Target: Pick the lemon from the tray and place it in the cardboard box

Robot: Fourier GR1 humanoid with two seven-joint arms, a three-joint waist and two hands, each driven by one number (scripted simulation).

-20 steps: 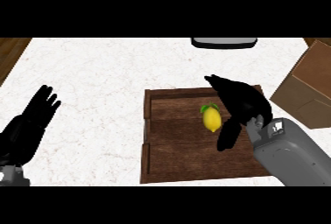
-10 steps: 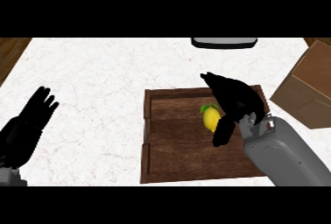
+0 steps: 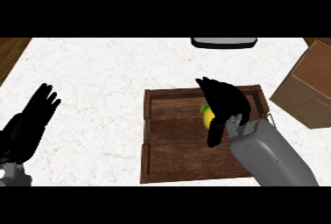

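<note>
Fingers of the black right hand lie pressed together and stretched out, pointing toward the far-left part of the brown wooden tray. The thumb is set apart from them and points down toward the tray's near side. The small yellow lemon with a green tip shows in the gap between fingers and thumb. Only its left part is visible, because the palm covers the rest. The fingers are not curled round it, and I cannot tell whether the palm touches it. The lemon is inside the tray, in its far half and about midway between its left and right sides. The grey right forearm comes in from the lower right across the tray's near-right corner.

The black left hand rests at the view's left edge on the white marbled counter, well apart from the tray. Its fingers are straight, pointing up and slightly fanned, and they hold nothing.

The tan cardboard box stands just beside the tray's right side and is cut off by the view's right edge. 1 pale grey object with a dark rim sits at the counter's far edge, only partly in view.
</note>
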